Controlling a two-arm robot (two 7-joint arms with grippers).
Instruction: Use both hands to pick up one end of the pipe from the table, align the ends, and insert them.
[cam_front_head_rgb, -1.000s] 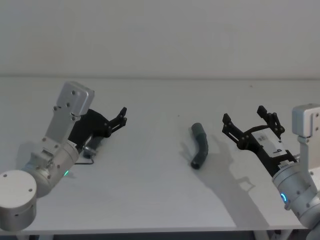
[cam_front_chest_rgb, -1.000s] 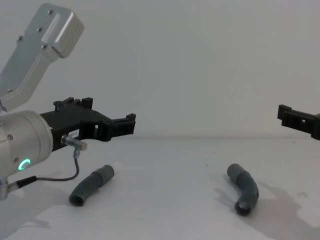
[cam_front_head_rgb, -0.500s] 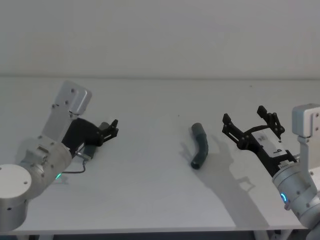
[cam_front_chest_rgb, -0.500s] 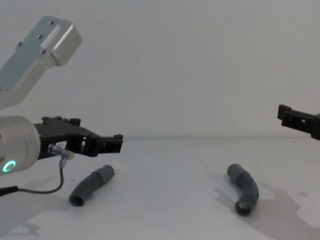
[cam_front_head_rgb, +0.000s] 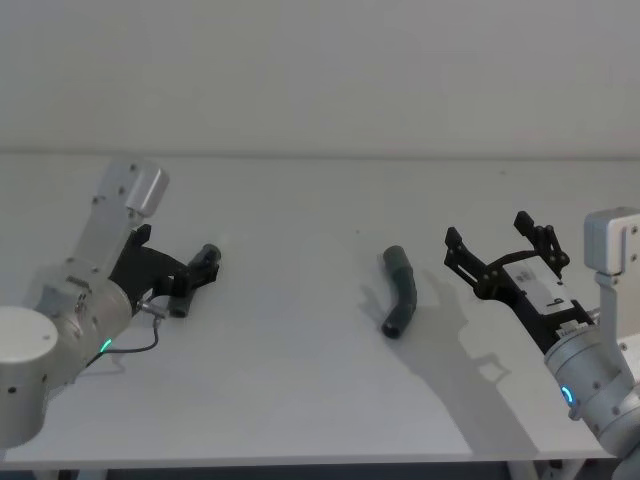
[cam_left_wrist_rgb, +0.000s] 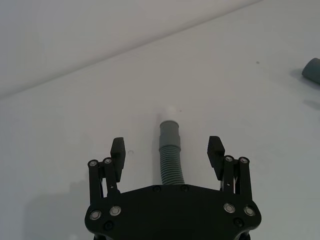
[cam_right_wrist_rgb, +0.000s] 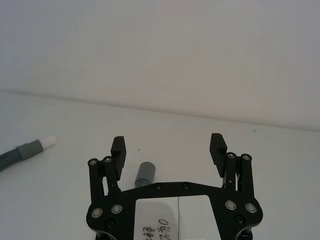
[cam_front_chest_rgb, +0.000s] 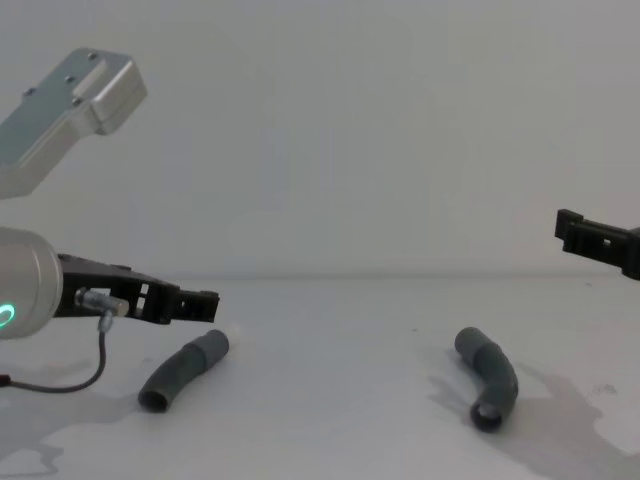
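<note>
Left gripper (cam_left_wrist_rgb: 167, 146), lower left of head view: jaws open, low over the left hose piece (cam_front_chest_rgb: 185, 368) on the table (cam_front_head_rgb: 300, 350), not touching. Right gripper (cam_front_head_rgb: 487, 232), far right: jaws open, empty, near the right hose piece (cam_front_head_rgb: 400, 290), right of centre.

Black left hand (cam_left_wrist_rgb: 167, 146), right hand (cam_right_wrist_rgb: 169, 142), silver screws; silver arms (cam_front_head_rgb: 70, 305) (cam_front_head_rgb: 600, 385); green ring (cam_front_head_rgb: 104, 346) left, blue ring (cam_front_head_rgb: 568, 396) right.

Table (cam_front_head_rgb: 300, 380) lies free on every side of the right pipe (cam_front_head_rgb: 404, 290); well to its left, the left gripper (cam_left_wrist_rgb: 167, 146) straddles the other pipe (cam_left_wrist_rgb: 169, 132)
</note>
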